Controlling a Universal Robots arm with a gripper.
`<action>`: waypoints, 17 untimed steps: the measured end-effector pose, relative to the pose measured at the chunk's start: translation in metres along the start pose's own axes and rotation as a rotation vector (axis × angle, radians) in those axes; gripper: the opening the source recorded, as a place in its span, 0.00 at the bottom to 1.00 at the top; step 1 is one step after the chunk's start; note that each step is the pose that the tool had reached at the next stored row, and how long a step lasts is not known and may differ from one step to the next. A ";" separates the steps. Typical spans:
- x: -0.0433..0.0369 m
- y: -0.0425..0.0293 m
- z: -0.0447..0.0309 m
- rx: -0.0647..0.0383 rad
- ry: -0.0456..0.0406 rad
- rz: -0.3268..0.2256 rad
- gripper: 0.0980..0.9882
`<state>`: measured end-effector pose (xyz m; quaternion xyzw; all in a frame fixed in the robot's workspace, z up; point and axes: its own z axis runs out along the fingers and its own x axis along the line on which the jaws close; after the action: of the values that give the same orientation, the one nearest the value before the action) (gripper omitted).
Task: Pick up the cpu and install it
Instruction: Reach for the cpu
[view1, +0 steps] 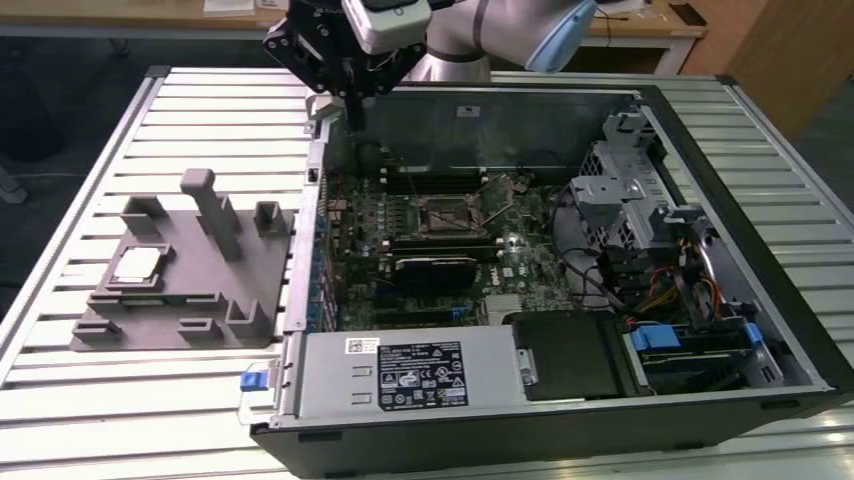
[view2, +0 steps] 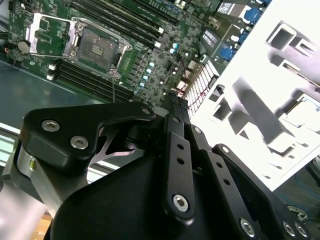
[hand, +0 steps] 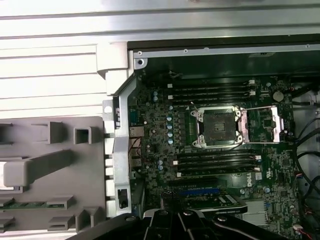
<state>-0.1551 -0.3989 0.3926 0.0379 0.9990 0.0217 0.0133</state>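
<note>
My gripper (view1: 358, 115) hangs high in the exterior view, over the rear corner of the open computer case (view1: 561, 440), just inside its wall on the exterior view's left. I have it pressed together into one thin dark blade, with nothing pinched in it. The cpu (view1: 138, 263) lies flat in its seat on the grey fixture (view1: 200, 320). The fixture stands on the slatted counter (view1: 214, 130) outside the case, toward the exterior view's left and well apart from me. The socket (view1: 447, 212) sits near the middle of the motherboard (view1: 521, 260) and looks bare.

In the second wrist view my fingers (view2: 177, 145) meet at the tip, shut on nothing, with the board spread beyond them. The socket (view2: 97, 47) lies uncovered and its load plate (view2: 47, 35) is swung back beside it. The fixture there is washed out to white, and I cannot pick the cpu out on it with any certainty.

In the first wrist view the gripper (hand: 175, 216) shows dark over the near part of the board. The socket (hand: 219, 125) is open, with the plate (hand: 265, 125) folded away to one side and memory slots flanking it. The fixture (hand: 55, 165) lies past the case wall.

As I judge it, the work has barely begun. The socket stands ready and empty, the cpu is not yet lifted, and both the pickup and the install are left.
</note>
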 end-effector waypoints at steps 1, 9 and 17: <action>0.0009 -0.0001 0.0000 0.000 0.0000 0.000 0.01; 0.0062 -0.0005 -0.0002 0.000 0.0000 0.000 0.01; 0.0123 -0.0009 -0.0003 0.000 -0.0001 0.000 0.01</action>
<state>-0.1674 -0.3989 0.3926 0.0379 0.9990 0.0217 0.0133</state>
